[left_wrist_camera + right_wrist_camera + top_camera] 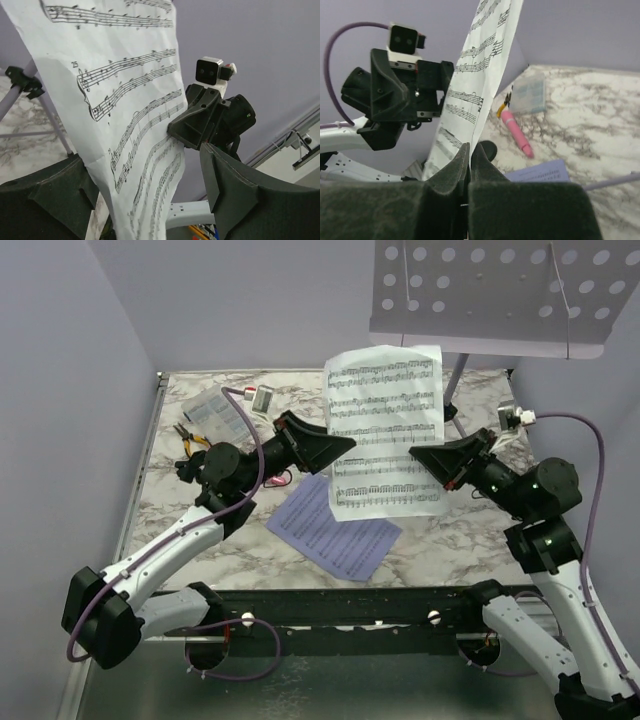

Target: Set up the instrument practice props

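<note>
A white printed sheet-music page [385, 430] hangs upright above the table's middle. My right gripper [425, 455] is shut on its right edge; the wrist view shows the fingers pinched on the paper [470, 150]. My left gripper [340, 445] is open at the page's left edge, and the page [125, 110] hangs between its spread jaws without being pinched. The lavender perforated stand desk [490, 290] is at the top right on its silver pole [455, 380]. The pink marker [516, 132] lies on the table. A black round base [487, 148] shows just behind my right fingertips.
A lavender printed page [335, 525] lies flat on the marble table [450, 540] under the held sheet. A clear plastic box [210, 415] and orange-handled pliers [190, 440] are at the back left. The tripod legs [45, 105] show in the left wrist view.
</note>
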